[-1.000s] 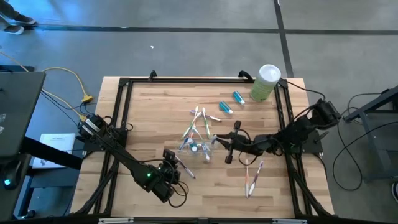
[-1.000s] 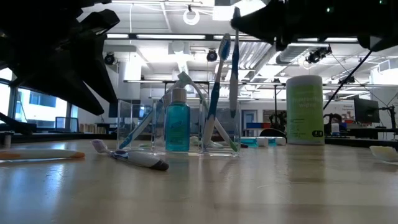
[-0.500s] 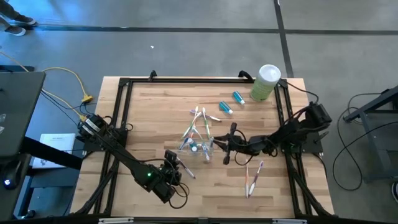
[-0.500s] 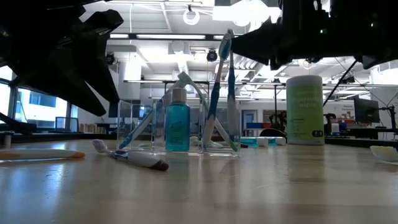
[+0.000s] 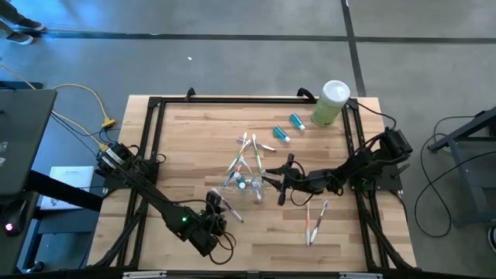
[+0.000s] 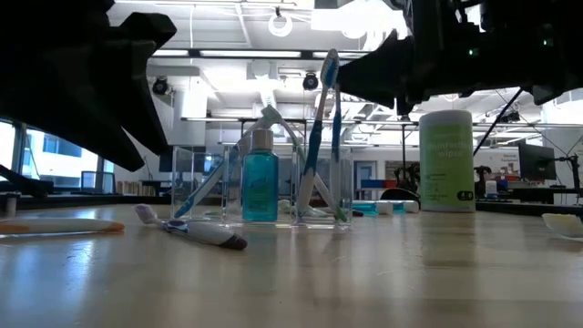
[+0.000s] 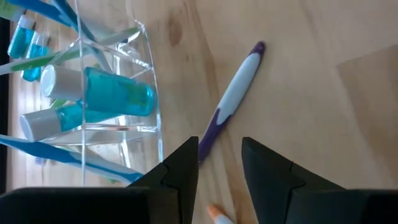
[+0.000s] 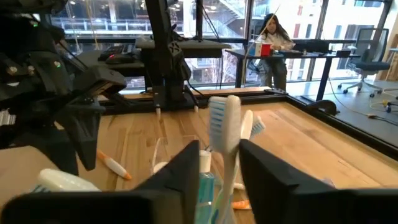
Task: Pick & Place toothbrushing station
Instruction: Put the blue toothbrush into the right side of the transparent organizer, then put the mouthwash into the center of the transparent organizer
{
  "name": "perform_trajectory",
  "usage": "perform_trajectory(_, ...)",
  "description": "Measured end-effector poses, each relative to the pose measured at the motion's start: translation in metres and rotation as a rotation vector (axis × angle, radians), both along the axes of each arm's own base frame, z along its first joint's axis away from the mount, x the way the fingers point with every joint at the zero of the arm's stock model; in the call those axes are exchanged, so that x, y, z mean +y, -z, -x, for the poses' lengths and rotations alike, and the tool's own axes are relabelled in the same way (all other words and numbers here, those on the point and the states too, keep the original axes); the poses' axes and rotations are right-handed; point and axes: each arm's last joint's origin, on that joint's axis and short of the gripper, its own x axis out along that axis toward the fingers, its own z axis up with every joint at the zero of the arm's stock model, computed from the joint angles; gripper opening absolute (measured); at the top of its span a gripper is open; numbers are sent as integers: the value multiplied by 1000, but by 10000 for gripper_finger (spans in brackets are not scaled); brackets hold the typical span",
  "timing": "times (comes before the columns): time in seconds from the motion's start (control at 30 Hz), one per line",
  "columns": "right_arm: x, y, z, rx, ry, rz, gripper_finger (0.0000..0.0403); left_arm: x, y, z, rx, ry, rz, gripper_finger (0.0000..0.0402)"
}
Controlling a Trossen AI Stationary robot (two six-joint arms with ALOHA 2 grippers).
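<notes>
Right hand (image 5: 273, 183) released above the clear cup (image 5: 249, 184); left hand (image 7: 219, 163) parted, tips in view.

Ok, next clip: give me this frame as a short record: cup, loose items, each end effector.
cup: clear, mid-table, holding toothbrushes and two blue tubes
loose brushes: purple one beside the cup; two more to its right
loose tubes: two near the green canister
left end effector: open, over the purple brush
right end effector: open, a brush standing between its fingers
</notes>
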Motion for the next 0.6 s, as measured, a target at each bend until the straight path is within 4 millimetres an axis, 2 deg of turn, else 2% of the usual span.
perform_trajectory(0.17, 0, -2, 0, -16, 3, -6, 194, -4, 0, 3, -15, -12, 26, 116)
perform_trajectory(0.3, -2, -15, 3, -43, 49, 32, 244, -4, 0, 3, -10, -12, 21, 116)
perform_trajectory(0.43, -5, -32, 12, -11, 107, 70, 270, -1, 0, 3, -1, -20, 3, 116)
perform_trajectory(0.6, -19, -47, 30, 124, 194, 7, 273, 1, 1, 4, 11, -23, -17, 116)
